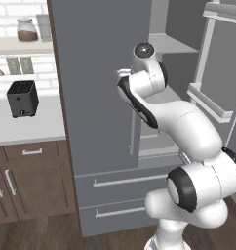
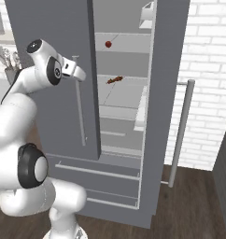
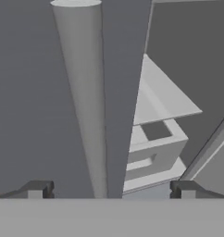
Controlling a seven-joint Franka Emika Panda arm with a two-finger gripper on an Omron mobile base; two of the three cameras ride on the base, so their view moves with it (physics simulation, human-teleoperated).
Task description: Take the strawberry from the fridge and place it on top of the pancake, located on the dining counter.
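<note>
Grey fridge point(image 2: 54, 70), right door swung open — gripper point(image 3: 111, 190) spread wide, empty, astride the left door's handle point(image 3: 84, 102); strawberry point(image 2: 108, 44) shelved inside.

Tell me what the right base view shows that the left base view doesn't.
Right base view: the strawberry on an upper fridge shelf, a reddish-brown food item on the shelf below, and the open gripper by the left door's handle. Left base view: a toaster and a jar. Both: the fridge, its right door open, and its drawers.
</note>
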